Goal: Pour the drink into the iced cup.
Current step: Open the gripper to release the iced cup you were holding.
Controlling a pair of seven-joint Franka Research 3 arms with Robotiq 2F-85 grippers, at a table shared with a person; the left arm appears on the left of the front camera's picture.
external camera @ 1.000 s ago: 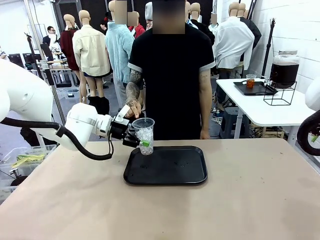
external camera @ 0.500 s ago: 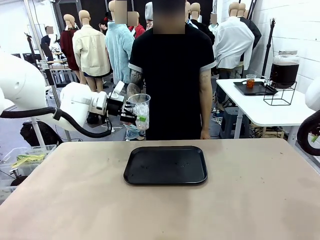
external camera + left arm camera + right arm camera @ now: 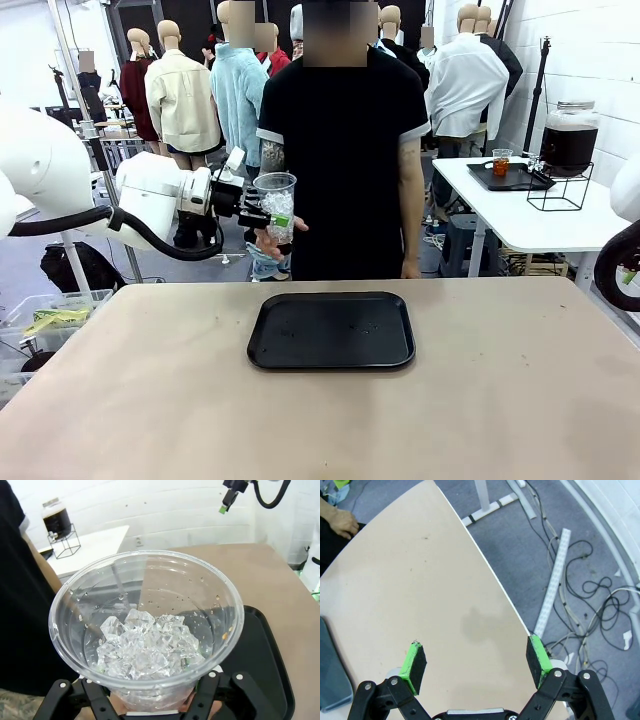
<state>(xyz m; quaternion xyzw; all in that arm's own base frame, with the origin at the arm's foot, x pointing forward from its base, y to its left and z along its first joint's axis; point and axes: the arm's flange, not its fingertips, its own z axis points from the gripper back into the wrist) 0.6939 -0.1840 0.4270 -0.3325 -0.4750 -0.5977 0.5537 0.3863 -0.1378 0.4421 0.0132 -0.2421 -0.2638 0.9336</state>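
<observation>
Since a second ago the left gripper point(image 3: 270, 222) has lifted the iced cup point(image 3: 276, 195) off the tray point(image 3: 330, 345). Its jaws clamp the cup in front of the person, whose hand point(image 3: 268, 240) is just below. The drink point(image 3: 568, 142) is in the jar point(image 3: 571, 112) on the side table point(image 3: 520, 215). From the left wrist, ice cubes point(image 3: 145, 647) show inside the cup. From the right wrist, the right gripper point(image 3: 476, 662) has its jaws wide, above the table point(image 3: 420, 580) corner.

Robotics lab or demo workspace, indoor. Evidence: white robot arm point(image 3: 150, 200) at a beige work table point(image 3: 500, 400) with black tray point(image 3: 330, 345); white side table point(image 3: 510, 220) bearing a glass dispenser jar point(image 3: 570, 118) of dark drink point(image 3: 568, 148) on a wire stand point(image 3: 560, 192); white brick wall point(image 3: 590, 50); loose cables point(image 3: 592, 597) on grey floor point(image 3: 520, 530).
</observation>
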